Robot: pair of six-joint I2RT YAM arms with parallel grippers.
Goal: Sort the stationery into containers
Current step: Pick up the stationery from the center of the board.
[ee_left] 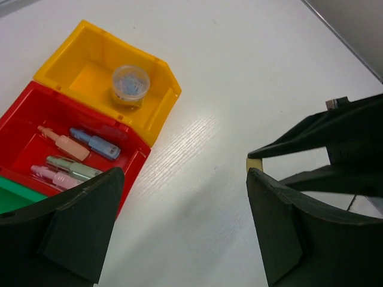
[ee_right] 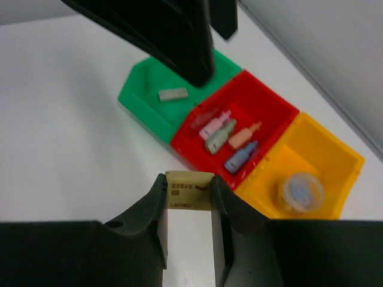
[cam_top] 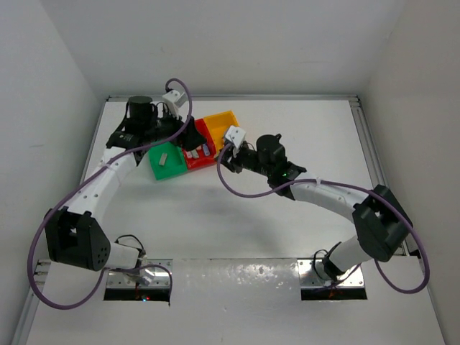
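Three joined bins stand at the back: green (cam_top: pixel 157 171), red (cam_top: pixel 195 162), yellow-orange (cam_top: pixel 223 118). In the right wrist view the green bin (ee_right: pixel 143 95) holds a small grey piece (ee_right: pixel 173 94). The red bin (ee_right: pixel 272 107) holds pink (ee_right: pixel 214 126), pale green (ee_right: pixel 220 137), orange (ee_right: pixel 243 136) and blue (ee_right: pixel 240 156) oblong pieces. The yellow bin (ee_right: pixel 338 161) holds a clear round tub with small bluish things in it. My right gripper (ee_right: pixel 187 179) is shut on the tan block (ee_right: pixel 190 196), above the table just in front of the red bin. My left gripper (ee_left: pixel 179 233) is open and empty, high above the red bin (ee_left: pixel 24 128).
The left gripper's dark fingers (ee_right: pixel 179 36) hang over the green and red bins in the right wrist view. The right gripper (ee_left: pixel 335 149) with the tan block (ee_left: pixel 254 163) shows close by in the left wrist view. Purple cables loop off both arms. Walls enclose the table.
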